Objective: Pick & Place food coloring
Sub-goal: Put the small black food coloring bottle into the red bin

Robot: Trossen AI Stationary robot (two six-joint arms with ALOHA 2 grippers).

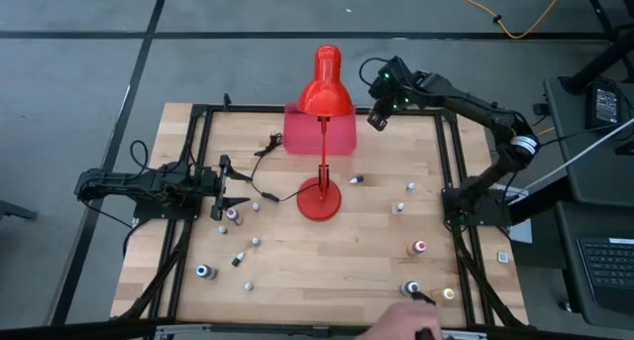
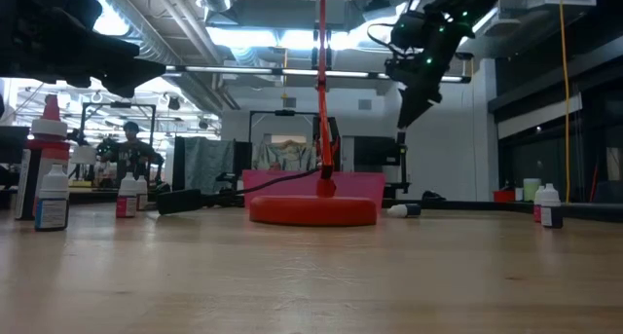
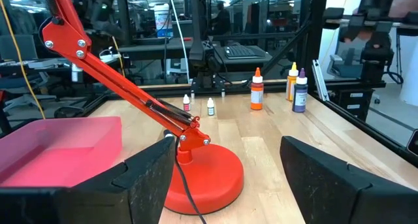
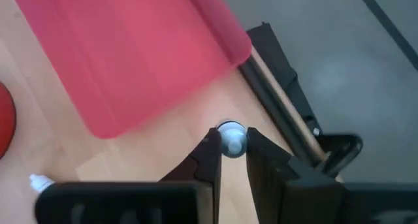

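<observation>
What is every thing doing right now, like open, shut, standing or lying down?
Right pincer: shut on a small bottle, raised beside the pink tray.
Left pincer: open, empty, raised at the table's left.
Red lamp: standing upright.
Loose bottles: one lies on its side, another stands.

A grey floor (image 1: 79, 53) crossed by dark seams surrounds the wooden table (image 1: 327, 251); fluorescent ceiling lights (image 2: 243, 37) illuminate the workshop behind.
</observation>
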